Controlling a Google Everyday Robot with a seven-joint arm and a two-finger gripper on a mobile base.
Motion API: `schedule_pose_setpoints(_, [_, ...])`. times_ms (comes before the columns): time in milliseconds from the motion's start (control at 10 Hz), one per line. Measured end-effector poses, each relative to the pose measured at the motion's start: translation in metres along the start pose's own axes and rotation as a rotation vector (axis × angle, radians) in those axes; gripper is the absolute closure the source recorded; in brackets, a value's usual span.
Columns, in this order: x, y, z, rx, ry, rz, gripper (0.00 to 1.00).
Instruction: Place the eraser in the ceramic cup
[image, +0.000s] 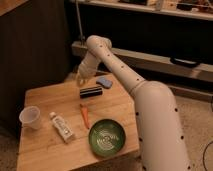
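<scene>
Fingers first: you can't tell from this view whether they are spread or together. The gripper hangs above the far edge of the wooden table, left of centre frame, just above and left of the eraser, apparently positioned to reach down for it. The eraser, a dark oblong block with a pale top edge, lies flat and unheld, beside a blue-grey block. The ceramic cup stands upright at the table's left edge, well apart, so a long carry awaits you.
</scene>
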Motion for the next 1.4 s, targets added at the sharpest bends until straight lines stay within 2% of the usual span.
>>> schedule_pose_setpoints(100, [-0.001, 0.002, 0.004, -0.02, 0.039, 0.053, 0.2])
schedule_pose_setpoints(200, [-0.006, 0.003, 0.005, -0.044, 0.134, 0.158, 0.2])
schedule_pose_setpoints(300, [-0.002, 0.011, 0.004, -0.037, 0.18, 0.232, 0.2])
schedule_pose_setpoints(500, [0.0, 0.015, 0.005, -0.007, 0.183, 0.274, 0.2])
schedule_pose_setpoints(900, [0.0, 0.013, 0.005, 0.0, 0.185, 0.28, 0.2])
schedule_pose_setpoints(1000, [0.004, 0.012, 0.005, 0.013, 0.19, 0.309, 0.2])
schedule_pose_setpoints(1100, [0.014, 0.011, 0.006, 0.02, 0.199, 0.345, 0.2])
schedule_pose_setpoints(1400, [0.068, 0.005, 0.019, 0.045, 0.217, 0.478, 0.2])
